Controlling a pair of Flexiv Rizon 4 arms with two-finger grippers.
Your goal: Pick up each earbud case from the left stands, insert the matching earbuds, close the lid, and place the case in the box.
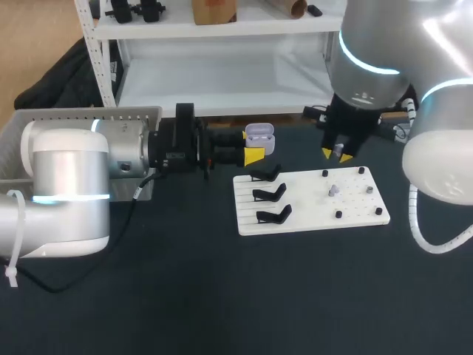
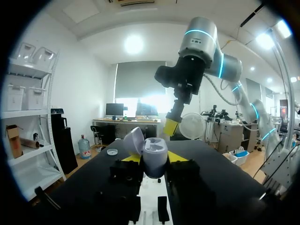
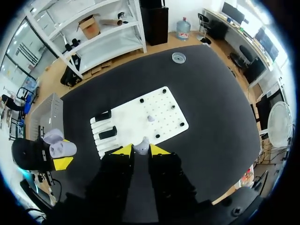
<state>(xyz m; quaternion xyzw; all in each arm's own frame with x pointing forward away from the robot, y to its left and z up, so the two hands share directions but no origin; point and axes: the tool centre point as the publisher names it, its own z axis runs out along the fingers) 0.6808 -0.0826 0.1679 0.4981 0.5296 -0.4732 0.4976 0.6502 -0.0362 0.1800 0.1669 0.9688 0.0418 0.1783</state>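
My left tool (image 2: 154, 157), held level, clamps the case (image 1: 259, 136) (lid open); right tool (image 1: 337, 154) points down, pinching an earbud (image 3: 141, 146).

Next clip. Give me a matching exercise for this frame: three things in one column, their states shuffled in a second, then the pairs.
1. earbud case
2. black stands
3. right gripper

A. all empty
B. shut on an earbud
C. lid open, held in the left gripper

Pairs: 1-C, 2-A, 3-B
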